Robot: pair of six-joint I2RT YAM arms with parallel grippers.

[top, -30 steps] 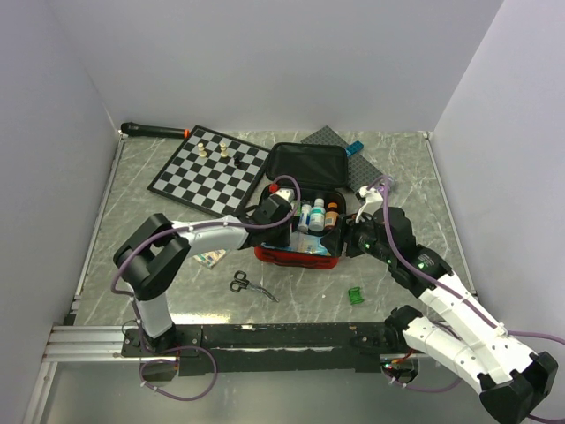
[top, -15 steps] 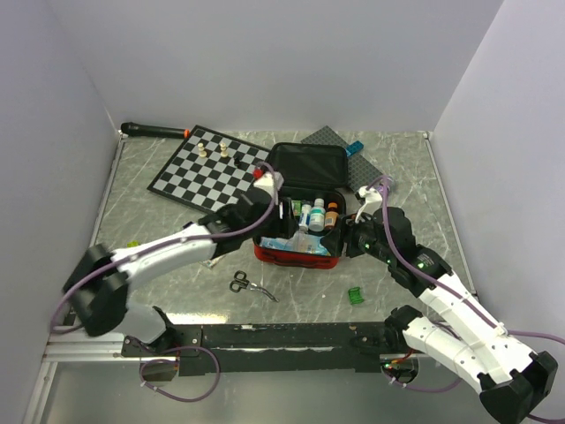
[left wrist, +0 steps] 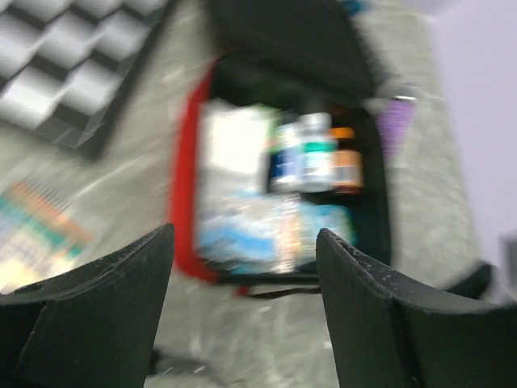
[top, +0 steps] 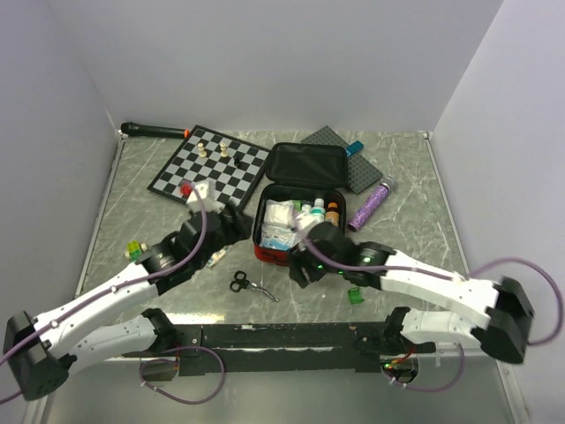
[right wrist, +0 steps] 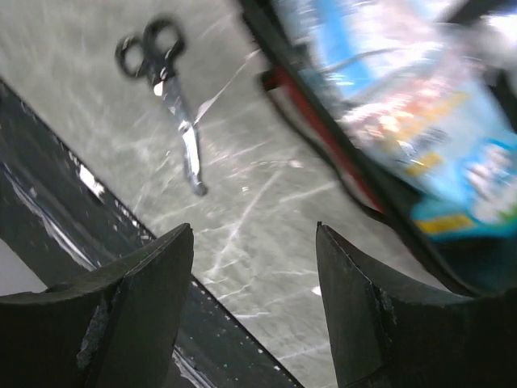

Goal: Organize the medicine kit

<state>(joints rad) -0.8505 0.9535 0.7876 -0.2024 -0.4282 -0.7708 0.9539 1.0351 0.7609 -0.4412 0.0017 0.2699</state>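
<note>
While the kit (top: 305, 164) lies unzipped about mid-table, its black-lined lid folded back on the far side and its red-walled base toward the arms, both grippers hang spread and empty close by. The left gripper (top: 237, 221) hovers just off the kit's left wall; its blurred wrist view shows the two fingers (left wrist: 97, 299) wide apart with nothing between them, looking down into the base. Inside, a row of bottles (top: 318, 212) stands toward the far right side — a white one with a blue label, a white one with a teal label and an amber one, as far as the blur allows. A white packet (top: 277, 212) sits to their left and blue-printed packets (top: 275, 237) lie at the near side. The right gripper (top: 298, 272) sits just off the kit's near edge, its arm crossing the near right corner. Its fingers (right wrist: 137, 307) are likewise parted, gripping nothing, above bare table. Scissors (top: 250, 284) lie just near-left of the kit. A printed packet (left wrist: 36, 230) lies left of it, a small green block (top: 355, 296) near its near right corner and a purple tube (top: 371, 205) just off its right side. The chessboard (top: 210, 168) lies beyond the kit's far left corner, and a grey plate (top: 360, 170) shows behind the lid's right end.
</note>
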